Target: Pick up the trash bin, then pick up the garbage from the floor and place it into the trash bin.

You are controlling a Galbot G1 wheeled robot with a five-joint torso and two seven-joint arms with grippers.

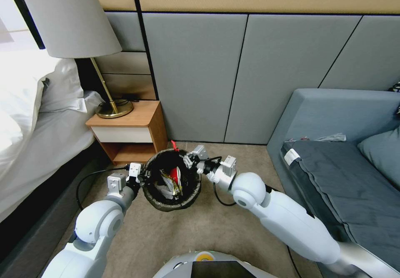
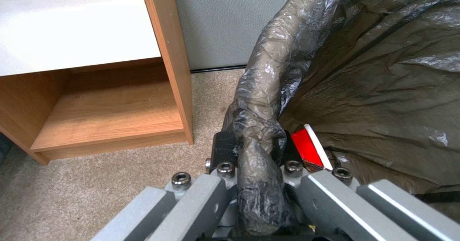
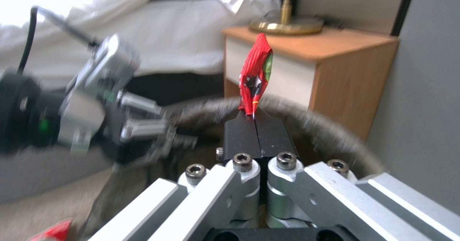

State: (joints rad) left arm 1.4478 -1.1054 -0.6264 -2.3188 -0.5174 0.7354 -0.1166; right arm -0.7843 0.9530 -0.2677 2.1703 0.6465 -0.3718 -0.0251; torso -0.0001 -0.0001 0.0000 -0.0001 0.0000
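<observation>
Red packet [image 3: 254, 75] pinched upright in right end effector [image 3: 256, 120], poised over trash bin [image 1: 160, 205] far rim; left end effector [image 2: 254, 147] clamps left rim

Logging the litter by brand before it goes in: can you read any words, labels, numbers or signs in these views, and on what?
None can be read.
Red wrapper pinched in the right gripper: printing too blurred to read.
Packets inside the trash bin, whose rim the left gripper clamps: too small to read.
White tag on the sofa cover: no legible text.
</observation>
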